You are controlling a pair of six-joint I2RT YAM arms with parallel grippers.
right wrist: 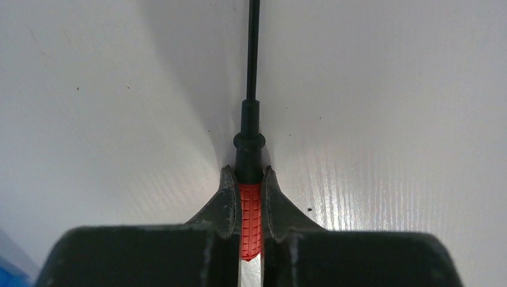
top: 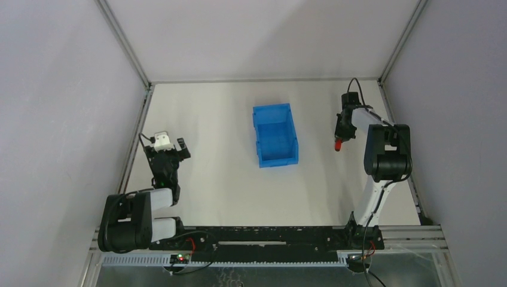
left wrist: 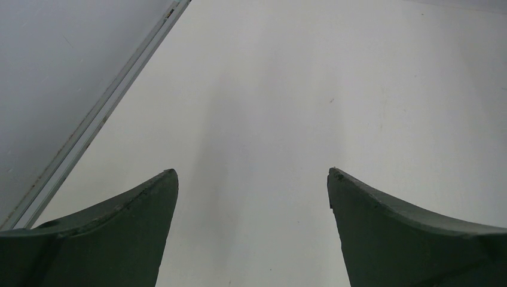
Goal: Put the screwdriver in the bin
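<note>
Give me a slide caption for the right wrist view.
Right pincer shut on the screwdriver by its red handle, black shaft pointing away across the white table.

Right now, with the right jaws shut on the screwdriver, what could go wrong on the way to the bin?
The right jaws pinch the screwdriver only by its slim red handle, so it could twist or slip mid-carry. Its long shaft juts ahead and might snag on the bin if carried low.
</note>
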